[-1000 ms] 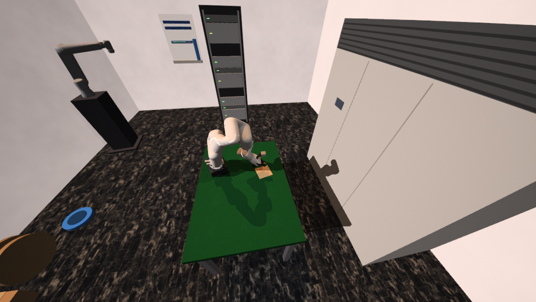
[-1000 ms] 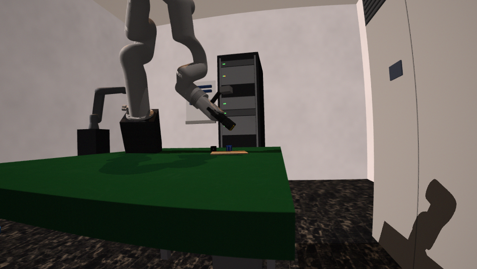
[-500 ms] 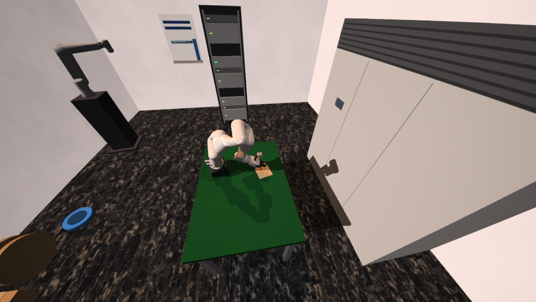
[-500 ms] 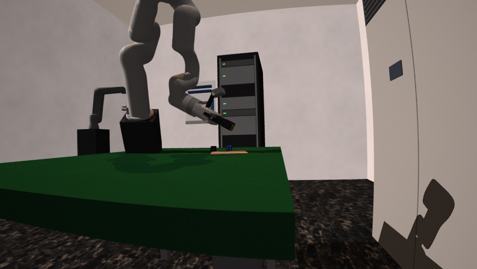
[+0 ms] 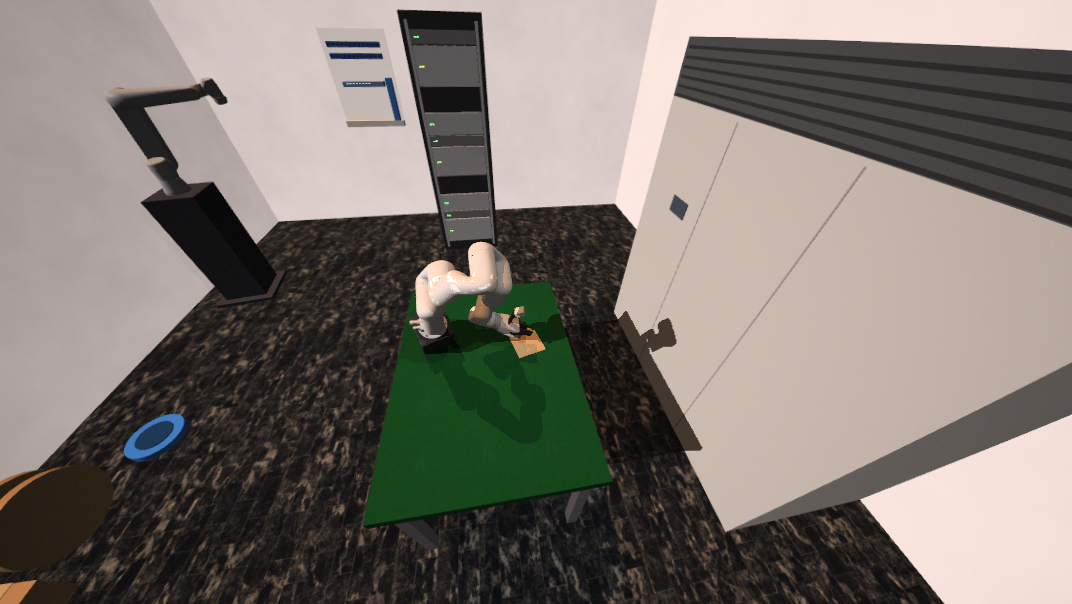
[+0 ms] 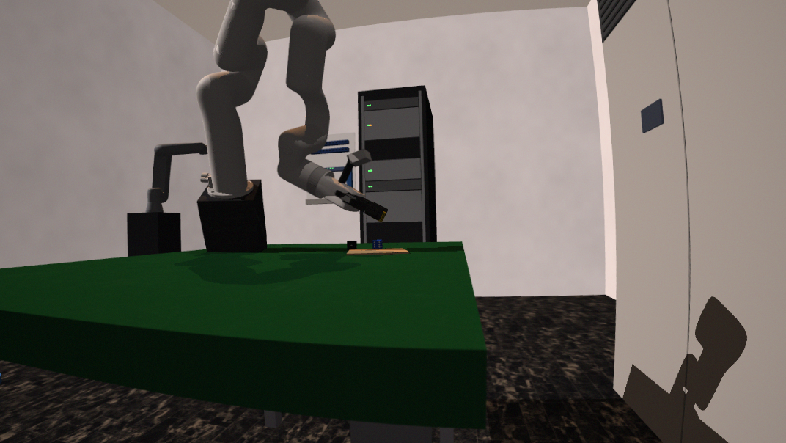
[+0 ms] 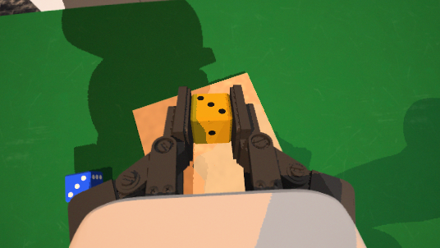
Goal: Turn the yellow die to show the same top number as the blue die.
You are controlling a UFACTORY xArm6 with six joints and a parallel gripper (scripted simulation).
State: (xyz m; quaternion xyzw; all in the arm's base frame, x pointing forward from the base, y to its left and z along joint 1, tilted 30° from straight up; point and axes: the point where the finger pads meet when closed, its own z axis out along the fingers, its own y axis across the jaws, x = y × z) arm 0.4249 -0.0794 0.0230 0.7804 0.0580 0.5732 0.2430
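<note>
My gripper [image 7: 210,102] is shut on the yellow die [image 7: 211,117] and holds it in the air above the tan mat. In the wrist view the die shows a three-pip face away from me and a one-pip face toward me. In the exterior view the gripper [image 6: 376,211] is tilted and hangs well above the mat [image 6: 377,251]. The blue die [image 7: 82,185] lies on the green table behind the mat, a three-pip face in view; it also shows in the exterior view [image 6: 377,243]. In the top view the gripper [image 5: 525,328] is over the mat [image 5: 529,343].
A black die [image 6: 351,244] lies on the table left of the blue die. The arm's black base [image 6: 232,217] stands at the table's far left. The table's right edge is close to the mat. A server rack [image 6: 394,162] stands behind the table.
</note>
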